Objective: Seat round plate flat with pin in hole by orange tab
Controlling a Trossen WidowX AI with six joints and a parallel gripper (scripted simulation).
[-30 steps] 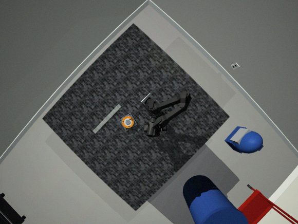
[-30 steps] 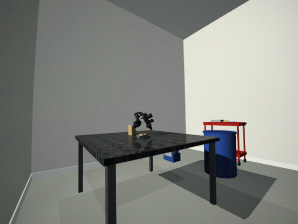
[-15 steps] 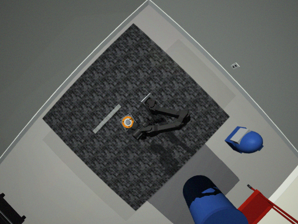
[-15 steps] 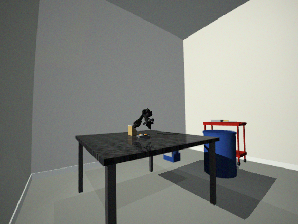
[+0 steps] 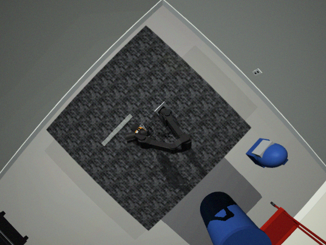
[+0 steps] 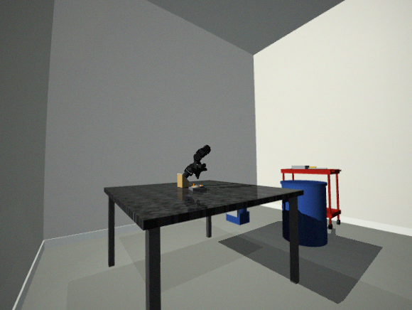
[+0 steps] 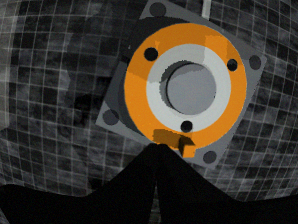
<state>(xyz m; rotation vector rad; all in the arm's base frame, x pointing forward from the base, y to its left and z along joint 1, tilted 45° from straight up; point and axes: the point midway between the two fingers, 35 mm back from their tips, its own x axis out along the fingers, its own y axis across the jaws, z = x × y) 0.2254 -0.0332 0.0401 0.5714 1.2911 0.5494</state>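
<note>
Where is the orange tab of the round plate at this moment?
In the wrist view, the orange tab is at the plate's lower edge, just right of the shut jaws' tips and beside the lowest hole.

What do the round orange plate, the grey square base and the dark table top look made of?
Round orange plate: flat matte colour with no shine, likely plastic or painted.
Grey square base: plain matte grey with corner holes, could be metal or plastic.
Dark table top: mottled black-grey pattern that mirrors the objects standing on it, suggesting polished stone or a glossy laminate.

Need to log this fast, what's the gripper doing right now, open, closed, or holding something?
Gripper: closed, jaws together with nothing between them, poised at the near edge of the orange plate.
</note>
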